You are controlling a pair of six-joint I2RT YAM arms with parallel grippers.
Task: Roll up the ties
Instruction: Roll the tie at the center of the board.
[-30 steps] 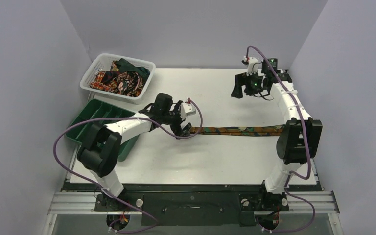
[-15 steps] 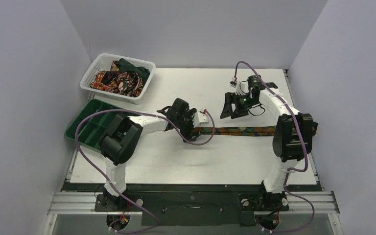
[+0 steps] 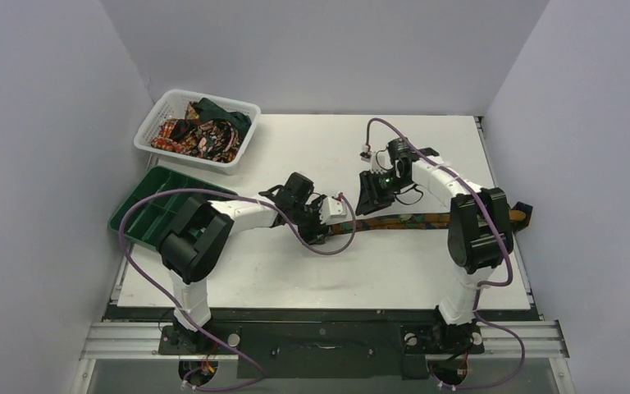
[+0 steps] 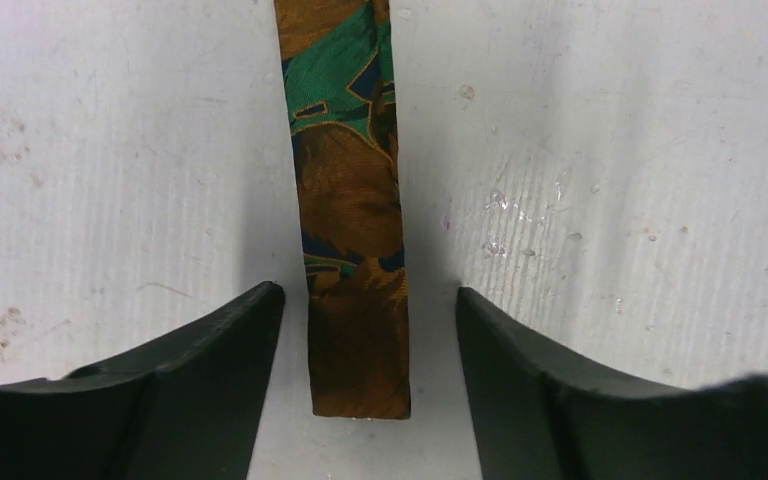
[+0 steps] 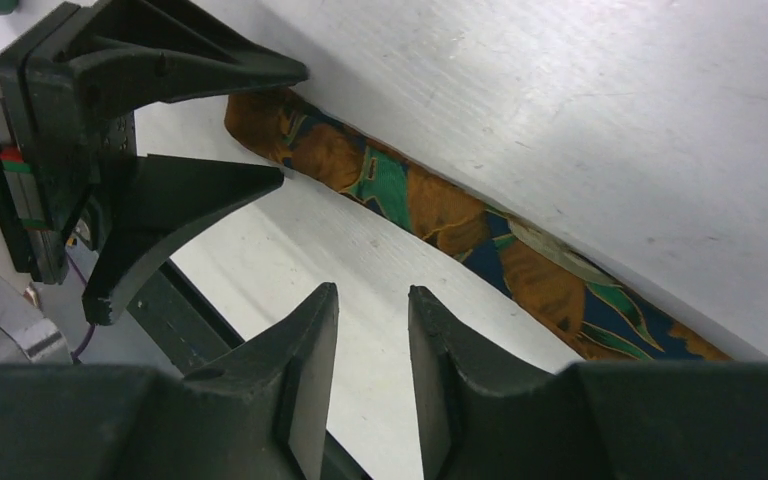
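Dealing with one single tie (image 3: 414, 220), patterned in orange, brown and teal, lying flat and straight across the counter (image 3: 312, 271) from the middle towards the right edge. Straddling its narrow square end with the left jaws, wide apart and gripping nothing, one on each side of the fabric and not touching it in the left wrist view; probably lining up like this for pinching the tip and beginning the first turn of the roll. Hovering just beside the same end with the right jaws, only narrowly apart and empty, pointing at the bare counter a little off the strip; seemingly waiting there for pressing the fabric down or steadying it during the rolling. Seeing no coil anywhere on the strip, so judging the rolling as not yet begun. Counting further: two arms, left arm (image 3: 246, 212) and right arm (image 3: 439, 176), both reaching to the middle; one white basket (image 3: 152, 131) at the far left, holding a heap of more ties (image 3: 201, 131), too tangled for counting; one green tray (image 3: 131, 215) just beside it, with several compartments.
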